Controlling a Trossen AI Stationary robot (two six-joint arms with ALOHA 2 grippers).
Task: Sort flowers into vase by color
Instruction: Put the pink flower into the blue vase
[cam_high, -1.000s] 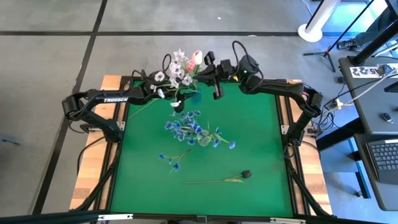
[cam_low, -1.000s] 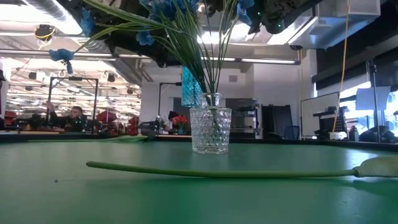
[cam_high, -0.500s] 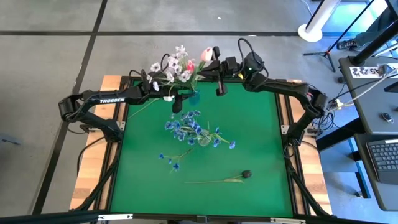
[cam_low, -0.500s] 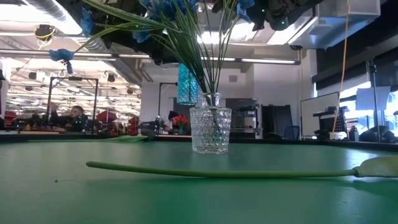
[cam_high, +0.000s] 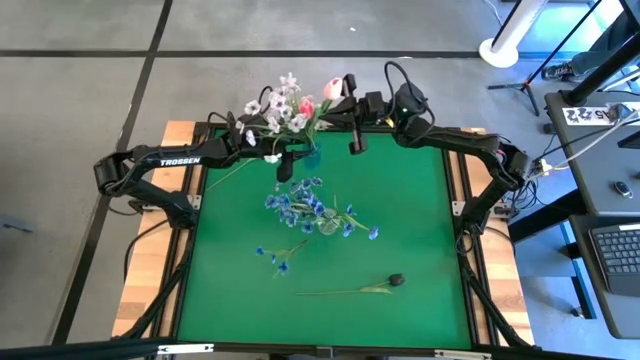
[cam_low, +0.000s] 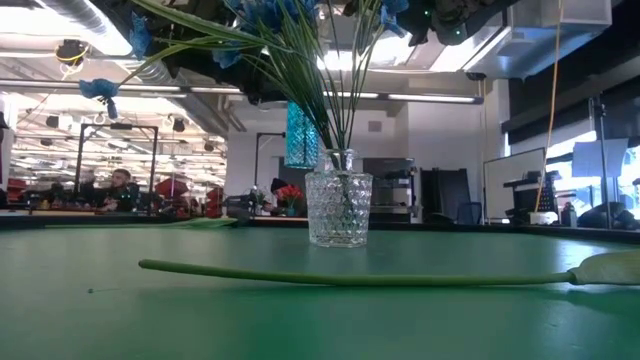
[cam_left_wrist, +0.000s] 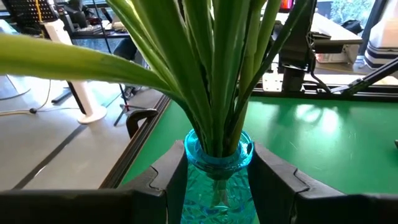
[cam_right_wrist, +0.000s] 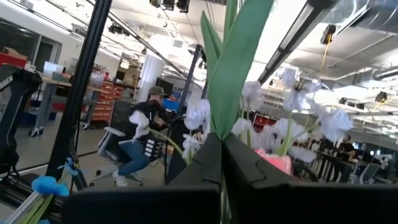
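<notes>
My left gripper holds a blue glass vase near the table's far edge; the vase holds white blossoms and a pink tulip. My right gripper is just right of that bunch, shut on the stem of another pink tulip. A clear glass vase with blue flowers stands mid-table. A dark-budded flower lies on the mat nearer me. My left gripper holds the blue vase by its neck, just under the rim, pinched between the two fingers, which come in level. The vase stays upright and is lifted clear of the table. My right gripper pinches the pink tulip's green stem and leaf between its shut fingers. The leaf stands up beyond the fingers. The stem's lower end is hidden, so whether it is in the vase cannot be told.
The green mat has open room on its right half and along the near edge. The dark bud's long stem lies across the near part. Beyond the far edge are a workshop and people.
My right gripper has shifted toward the table's far edge and a little up. The blue vase with its bunch has moved slightly left with my left gripper. The pink tulip in my right gripper has moved away from the bunch, toward the right.
</notes>
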